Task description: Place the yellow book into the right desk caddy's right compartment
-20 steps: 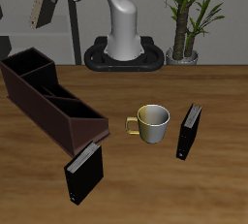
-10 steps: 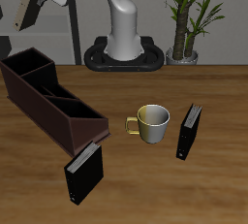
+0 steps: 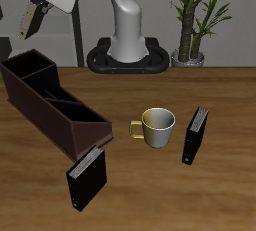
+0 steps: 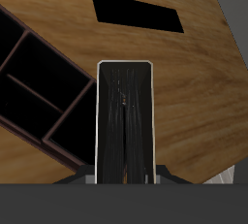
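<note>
My gripper (image 3: 33,11) is high above the back end of the table and is shut on the yellow book (image 3: 29,18), which hangs tilted from the fingers. In the wrist view the book (image 4: 124,112) stands between the fingertips (image 4: 124,176) as a tall dark panel with a pale rim. The dark maroon desk caddy (image 3: 52,101) lies diagonally on the table well below and in front of the gripper, and it also shows in the wrist view (image 4: 39,82). Its squarish end cell (image 3: 27,70) is at the back end and is empty.
A yellow mug (image 3: 157,126) stands mid-table. One black book (image 3: 195,135) stands beside it, another (image 3: 87,176) stands near the caddy's front end. A black book also shows in the wrist view (image 4: 136,12). The robot base (image 3: 128,50) and a potted plant (image 3: 192,20) are at the back.
My gripper with the yellow book has moved sideways away from the robot base, toward the picture's edge, and tilted more. Nothing on the table has moved.
</note>
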Robot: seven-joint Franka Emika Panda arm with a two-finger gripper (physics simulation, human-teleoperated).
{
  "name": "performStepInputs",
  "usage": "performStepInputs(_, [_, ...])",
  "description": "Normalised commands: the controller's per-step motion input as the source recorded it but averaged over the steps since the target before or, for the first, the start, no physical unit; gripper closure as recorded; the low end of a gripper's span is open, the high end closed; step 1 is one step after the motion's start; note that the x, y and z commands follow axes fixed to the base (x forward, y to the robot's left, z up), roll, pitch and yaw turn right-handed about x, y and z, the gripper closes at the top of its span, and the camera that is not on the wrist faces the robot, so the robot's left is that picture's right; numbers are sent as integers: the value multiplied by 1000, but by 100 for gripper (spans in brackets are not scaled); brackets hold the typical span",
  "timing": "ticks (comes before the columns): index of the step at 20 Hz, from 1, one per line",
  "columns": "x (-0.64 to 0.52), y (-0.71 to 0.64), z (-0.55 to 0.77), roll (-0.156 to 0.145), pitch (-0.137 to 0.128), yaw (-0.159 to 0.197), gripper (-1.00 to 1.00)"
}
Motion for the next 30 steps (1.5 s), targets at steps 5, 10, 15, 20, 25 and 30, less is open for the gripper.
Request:
performStepInputs(5, [52, 68, -49, 7, -1, 3, 100])
performStepInputs(10, [17, -40, -120, -10, -1, 4, 100])
performStepInputs(15, [-7, -58, -167, -7, 1, -7, 100])
performStepInputs(20, [16, -25, -164, -3, 7, 0, 100])
performStepInputs(25, [46, -97, -244, -8, 23, 2, 100])
performStepInputs(30, [64, -32, -279, 5, 39, -1, 100])
